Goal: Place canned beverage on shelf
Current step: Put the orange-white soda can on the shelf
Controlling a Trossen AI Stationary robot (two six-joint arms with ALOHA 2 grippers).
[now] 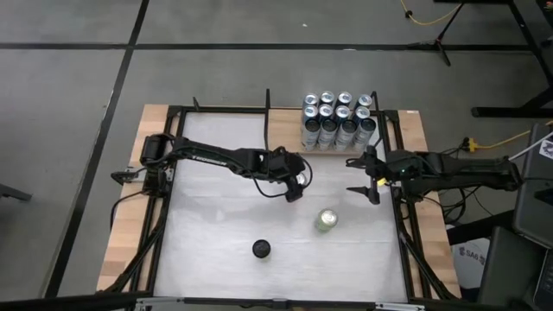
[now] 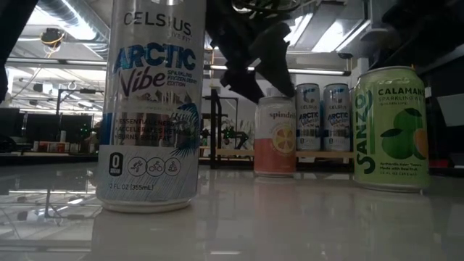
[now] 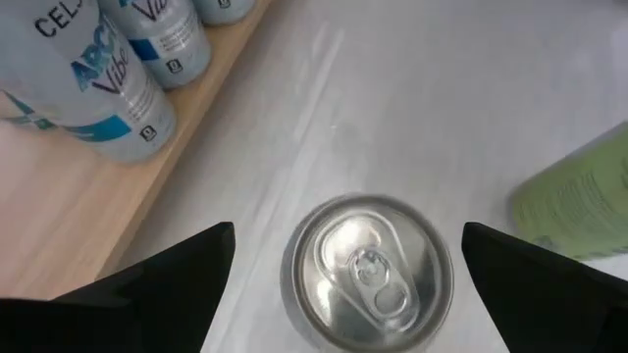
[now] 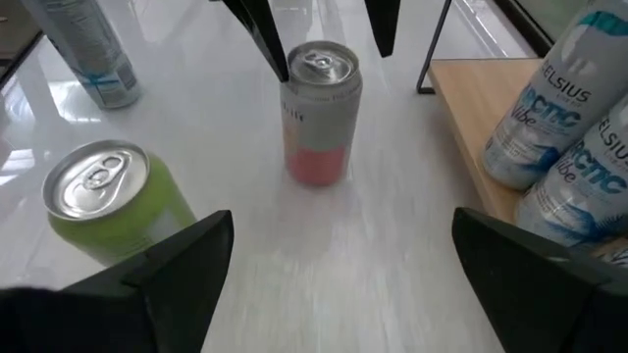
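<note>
Can: your pink can (image 4: 320,118) stands upright on the table just beside the shelf (image 4: 481,108) | Left gripper (image 3: 343,265): open, directly over its top | Right gripper (image 1: 367,177): open, waiting nearby | Handling: likely rigid, smooth, slippery; take it mid-body.

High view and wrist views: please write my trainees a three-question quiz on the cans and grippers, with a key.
1. True or false: the left gripper is open above the pink can.
2. How many cans stand on the shelf? A four, B eight, C twelve.
3. Fill in: the right gripper is ___ and holds nothing.

Key: 1 true; 2 C; 3 open.
</note>
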